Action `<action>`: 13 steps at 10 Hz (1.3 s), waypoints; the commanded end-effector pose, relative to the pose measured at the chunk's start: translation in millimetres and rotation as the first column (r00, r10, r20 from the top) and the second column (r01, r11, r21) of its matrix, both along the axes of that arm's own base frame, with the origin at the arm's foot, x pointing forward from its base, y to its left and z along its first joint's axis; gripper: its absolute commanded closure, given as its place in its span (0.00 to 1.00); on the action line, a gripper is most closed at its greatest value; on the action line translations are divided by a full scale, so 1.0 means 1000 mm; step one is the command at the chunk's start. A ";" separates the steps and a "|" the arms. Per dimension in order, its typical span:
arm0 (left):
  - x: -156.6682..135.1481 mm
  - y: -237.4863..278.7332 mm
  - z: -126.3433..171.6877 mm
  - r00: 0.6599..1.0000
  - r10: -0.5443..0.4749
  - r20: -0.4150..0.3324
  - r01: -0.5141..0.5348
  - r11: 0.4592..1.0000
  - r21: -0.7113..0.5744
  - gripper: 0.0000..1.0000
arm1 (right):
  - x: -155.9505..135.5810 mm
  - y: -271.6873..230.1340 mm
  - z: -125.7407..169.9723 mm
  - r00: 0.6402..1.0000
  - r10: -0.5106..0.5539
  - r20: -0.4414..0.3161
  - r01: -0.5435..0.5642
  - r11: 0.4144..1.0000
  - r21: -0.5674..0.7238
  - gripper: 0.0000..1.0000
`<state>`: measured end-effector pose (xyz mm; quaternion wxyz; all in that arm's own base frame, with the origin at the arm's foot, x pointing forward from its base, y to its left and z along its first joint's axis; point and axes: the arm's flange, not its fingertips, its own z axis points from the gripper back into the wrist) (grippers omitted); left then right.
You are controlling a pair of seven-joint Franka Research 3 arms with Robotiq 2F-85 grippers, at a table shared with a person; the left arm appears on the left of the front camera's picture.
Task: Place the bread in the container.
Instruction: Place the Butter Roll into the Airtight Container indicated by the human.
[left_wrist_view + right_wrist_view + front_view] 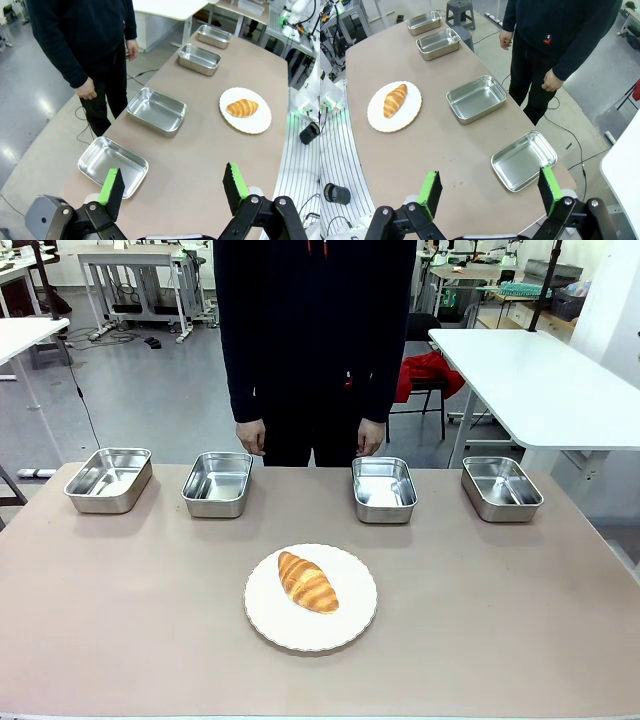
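The bread (308,582) is a golden-brown croissant lying on a round white plate (268,622) near the table's front middle. Several alike steel containers stand in a row along the far edge; from left to right I see one (109,480), another (217,483), a third (384,489) and the rightmost (501,487), all empty. My left gripper (172,172) hangs open and empty high over the table's left end, above the nearest container (100,160), with the bread (242,107) far ahead. My right gripper (489,174) is open and empty above the right end, near a container (524,160); the bread (395,100) lies beyond.
A person in dark clothes stands at the far edge, hands (251,437) hanging just behind the two middle containers. A white table (540,380) stands at the back right. Bare tabletop surrounds the plate on all sides.
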<state>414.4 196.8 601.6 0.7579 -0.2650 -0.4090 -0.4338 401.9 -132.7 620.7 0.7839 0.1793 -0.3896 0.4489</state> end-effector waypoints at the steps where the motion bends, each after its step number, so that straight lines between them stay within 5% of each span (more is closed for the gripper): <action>1: 0.000 -0.001 -0.001 1.000 -0.004 0.010 0.004 1.000 0.004 0.00 | 0.000 0.002 0.002 1.000 0.004 0.006 -0.004 1.000 -0.002 0.00; 13: 0.000 -0.001 -0.001 1.000 -0.004 0.010 0.004 1.000 0.004 0.00 | 0.000 0.002 0.002 1.000 0.004 0.006 -0.004 1.000 -0.002 0.00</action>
